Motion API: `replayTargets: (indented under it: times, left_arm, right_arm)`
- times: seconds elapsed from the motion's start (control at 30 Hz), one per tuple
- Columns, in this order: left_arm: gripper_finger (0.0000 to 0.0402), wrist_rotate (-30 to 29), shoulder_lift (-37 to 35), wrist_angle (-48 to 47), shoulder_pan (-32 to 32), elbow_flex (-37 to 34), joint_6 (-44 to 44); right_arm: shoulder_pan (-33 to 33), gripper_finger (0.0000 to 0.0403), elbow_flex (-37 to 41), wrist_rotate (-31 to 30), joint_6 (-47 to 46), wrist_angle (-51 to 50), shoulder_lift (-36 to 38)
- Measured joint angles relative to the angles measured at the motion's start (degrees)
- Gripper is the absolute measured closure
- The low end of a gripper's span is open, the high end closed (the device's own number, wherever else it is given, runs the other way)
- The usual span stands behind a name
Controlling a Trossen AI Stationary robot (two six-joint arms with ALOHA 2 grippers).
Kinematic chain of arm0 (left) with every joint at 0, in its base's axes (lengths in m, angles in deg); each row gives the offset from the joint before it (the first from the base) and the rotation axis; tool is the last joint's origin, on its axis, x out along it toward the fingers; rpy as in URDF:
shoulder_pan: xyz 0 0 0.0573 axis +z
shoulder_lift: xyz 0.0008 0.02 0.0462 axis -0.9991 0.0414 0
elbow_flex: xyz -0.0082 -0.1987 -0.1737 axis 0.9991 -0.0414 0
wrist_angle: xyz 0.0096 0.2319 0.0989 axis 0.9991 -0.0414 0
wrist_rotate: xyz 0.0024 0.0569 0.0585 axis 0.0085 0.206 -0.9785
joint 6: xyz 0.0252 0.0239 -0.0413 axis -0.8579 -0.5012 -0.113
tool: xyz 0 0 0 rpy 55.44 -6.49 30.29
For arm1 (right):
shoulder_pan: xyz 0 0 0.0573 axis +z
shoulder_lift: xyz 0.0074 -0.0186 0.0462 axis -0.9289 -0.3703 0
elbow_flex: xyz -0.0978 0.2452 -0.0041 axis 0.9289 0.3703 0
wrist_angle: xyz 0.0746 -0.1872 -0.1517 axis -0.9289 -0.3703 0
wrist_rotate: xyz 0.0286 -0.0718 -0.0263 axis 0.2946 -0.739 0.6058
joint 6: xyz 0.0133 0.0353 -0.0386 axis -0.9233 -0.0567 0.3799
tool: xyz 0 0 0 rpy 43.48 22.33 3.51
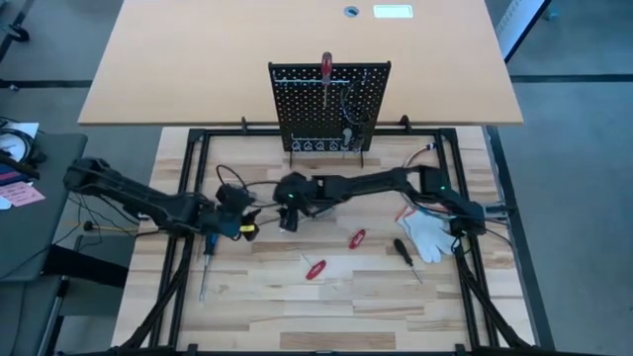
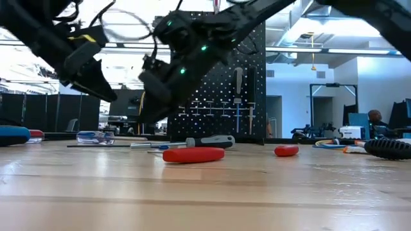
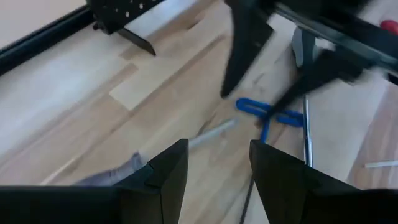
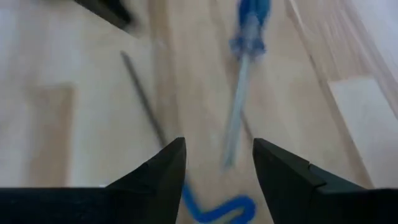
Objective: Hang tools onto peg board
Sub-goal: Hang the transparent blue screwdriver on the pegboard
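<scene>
1. Tools are mostly lying flat on the wooden tabletop (image 1: 326, 307) right now; the peg board (image 1: 329, 107) stands upright at the table's far edge, roughly centred, with a red-handled screwdriver (image 1: 326, 67) hanging near its top and a couple more tools on its right half
2. Left gripper (image 3: 214, 171) hovers over the left-middle of the table, tilted down; fingers apart, nothing between them; its wrist view shows bare wood in the gap and a small blue hook-shaped piece (image 3: 267, 115) on the table just beyond
3. Right gripper (image 4: 214, 165) reaches in from the right edge to the table's middle, just beside the left one; jaws also spread and empty; same blue piece sits right under its fingertips, hard to say if it's touching
4. Blue-handled screwdriver (image 4: 245, 68) lies on the wood ahead of the right gripper; in the high view it is hidden under the grippers, shaft pointing toward the right edge
5. Two small red-handled tools (image 1: 315, 269) and (image 1: 357, 237) lie near the table's middle toward the near edge, well apart from each other; a black-handled screwdriver (image 1: 404, 251) sits right of them
6. White glove (image 1: 427, 229) is bunched by the right edge, partly under the right arm
</scene>
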Motion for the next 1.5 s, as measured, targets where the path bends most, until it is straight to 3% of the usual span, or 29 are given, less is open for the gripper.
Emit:
replayTargets:
  times: [0.17,0.33,0.43,0.6,0.87,0.97,1.1,1.3,1.5]
  left_arm:
    - [0.0236,-3.8,0.34,1.42,-3.03,-0.17,0.76]
    - [0.0236,-6.3,0.34,1.45,-4.5,-0.13,0.05]
    - [0.0236,-6.54,0.38,1.26,-4.52,-0.13,-0.67]
    - [0.0236,-6.65,0.38,0.97,-4.52,-0.13,-0.68]
    - [0.0236,-6.79,0.38,0.48,-6.17,-0.13,-0.7]
    - [0.0236,-7.0,0.38,-0.39,-7.5,-0.13,0.0]
    - [0.0236,-7.19,0.38,-0.73,-9.81,-0.1,1.32]
    - [0.0236,-10.26,0.38,-0.52,-12.37,-0.1,2.26]
    - [0.0236,-11.93,0.36,0.96,-12.67,-0.08,1.36]
  right_arm:
    - [-1.47,0.0216,-8.76,1.47,0.26,-4.49,-7.22]
    - [-2.07,0.0238,-12.64,1.69,0.22,-5.03,-10.8]
    - [-2.31,0.028,-12.6,1.84,0.24,-5.67,-10.97]
    - [-2.46,0.0382,-12.6,1.84,1.89,-7.18,-10.94]
    - [-2.74,0.0385,-11.75,1.43,1.43,-14.8,-6.77]
    - [-2.59,0.0386,-5.94,-0.12,1.55,-14.26,-1.98]
    - [-2.57,0.0386,9.6,-3.8,-1.16,-9.17,7.89]
    - [0.77,0.0386,36.12,-6.8,-9.69,10.49,25.3]
    - [9.05,0.0386,54.56,-19.01,-13.68,36.6,34.61]
